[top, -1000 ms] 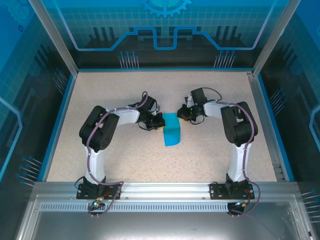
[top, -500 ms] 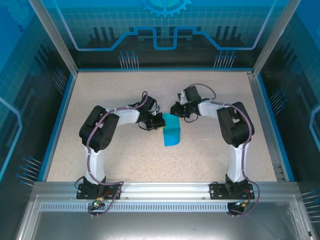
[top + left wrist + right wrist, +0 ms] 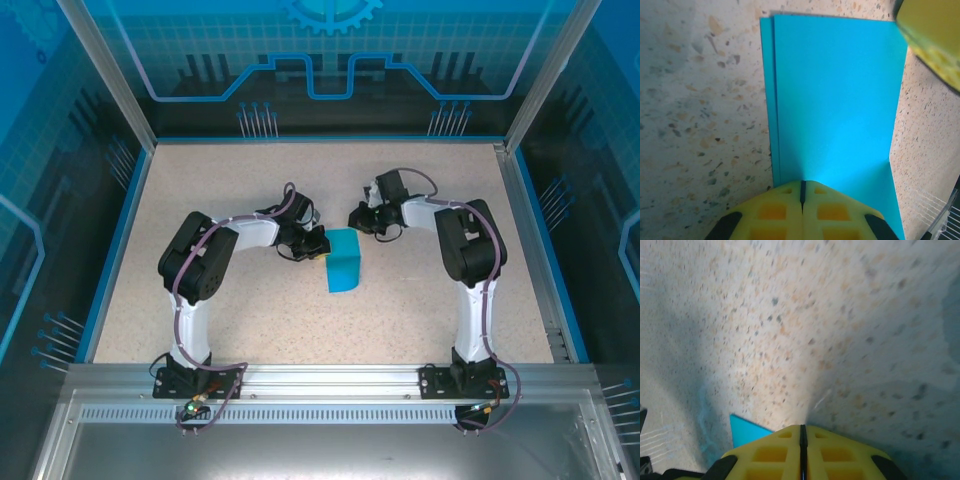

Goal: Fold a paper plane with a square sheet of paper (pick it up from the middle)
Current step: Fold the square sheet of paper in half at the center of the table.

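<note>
Square sheet of paper (image 3: 343, 258): cyan-blue, matte, unmarked. Folded over into 2 layers, now a narrow oblong. Lies bent mid-table on the speckled table (image 3: 250, 320). Layers slightly misaligned: a thin strip of the lower layer shows along 1 long edge.

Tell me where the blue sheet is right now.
In the top view the folded blue sheet lies bent near the middle of the table, the shut left gripper at its left edge and the right gripper just past its far right corner.
</note>
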{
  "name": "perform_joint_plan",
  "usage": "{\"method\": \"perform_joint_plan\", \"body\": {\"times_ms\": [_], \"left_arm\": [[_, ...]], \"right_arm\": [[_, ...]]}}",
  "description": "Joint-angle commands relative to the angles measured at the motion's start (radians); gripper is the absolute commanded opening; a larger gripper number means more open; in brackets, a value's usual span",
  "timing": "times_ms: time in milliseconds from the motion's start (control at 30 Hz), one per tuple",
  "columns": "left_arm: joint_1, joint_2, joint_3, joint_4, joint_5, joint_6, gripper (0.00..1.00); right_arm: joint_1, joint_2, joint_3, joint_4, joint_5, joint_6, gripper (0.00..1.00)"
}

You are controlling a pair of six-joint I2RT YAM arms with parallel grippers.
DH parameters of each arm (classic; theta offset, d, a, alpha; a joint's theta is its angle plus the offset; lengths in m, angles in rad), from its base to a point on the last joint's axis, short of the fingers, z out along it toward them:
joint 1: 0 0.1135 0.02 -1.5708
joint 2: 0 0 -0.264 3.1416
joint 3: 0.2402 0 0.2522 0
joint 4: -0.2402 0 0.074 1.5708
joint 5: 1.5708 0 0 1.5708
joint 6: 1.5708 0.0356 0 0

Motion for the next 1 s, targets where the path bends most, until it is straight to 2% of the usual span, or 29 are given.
{"method": "perform_joint_plan", "body": {"times_ms": [0, 100, 200, 433, 600, 967], "left_arm": [[0.003, 0.052, -0.074, -0.223, -0.137, 0.02, 0.0], [0.003, 0.052, -0.072, -0.223, -0.136, 0.019, 0.0], [0.004, 0.052, -0.072, -0.219, -0.137, 0.016, 0.0], [0.003, 0.051, -0.075, -0.209, -0.137, 0.016, 0.0], [0.003, 0.052, -0.076, -0.202, -0.139, 0.012, 0.0], [0.003, 0.058, -0.071, -0.2, -0.145, 0.008, 0.0]], "right_arm": [[-0.054, -0.022, 0.021, -0.033, 0.116, -0.03, 0.1], [-0.049, -0.122, -0.027, -0.027, 0.091, -0.033, 0.1], [-0.032, -0.195, -0.1, -0.02, -0.027, -0.012, 0.1], [0.057, -0.235, -0.215, -0.076, -0.173, 0.017, 0.11], [0.095, -0.209, -0.229, -0.127, -0.175, 0.015, 0.11], [0.095, -0.222, -0.344, -0.116, -0.193, -0.005, 0.11]]}}
